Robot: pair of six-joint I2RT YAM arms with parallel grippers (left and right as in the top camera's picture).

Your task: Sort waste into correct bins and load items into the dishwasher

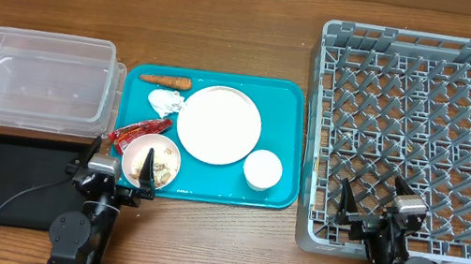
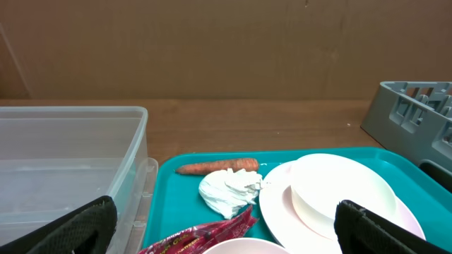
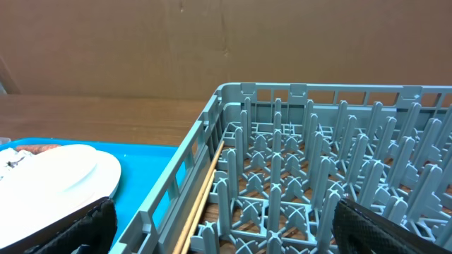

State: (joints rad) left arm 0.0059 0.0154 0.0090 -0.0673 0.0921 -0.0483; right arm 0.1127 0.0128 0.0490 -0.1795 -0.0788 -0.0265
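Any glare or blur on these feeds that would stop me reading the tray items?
Overhead: even light and sharp, only the white plate looks a little washed out. Left wrist: carrot and napkin are crisp, while the fingers at the bottom corners are dark and soft. Right wrist: rack is sharp, no glare.

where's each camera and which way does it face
Overhead: above the table, looking straight down at the teal tray, grey rack, left gripper and right gripper.
Left wrist: low on the left arm, facing forward over the tray to the carrot; own fingers in lower corners.
Right wrist: on the right arm, facing into the rack; own fingers likewise.
Shared: both wrist views show the white plate.
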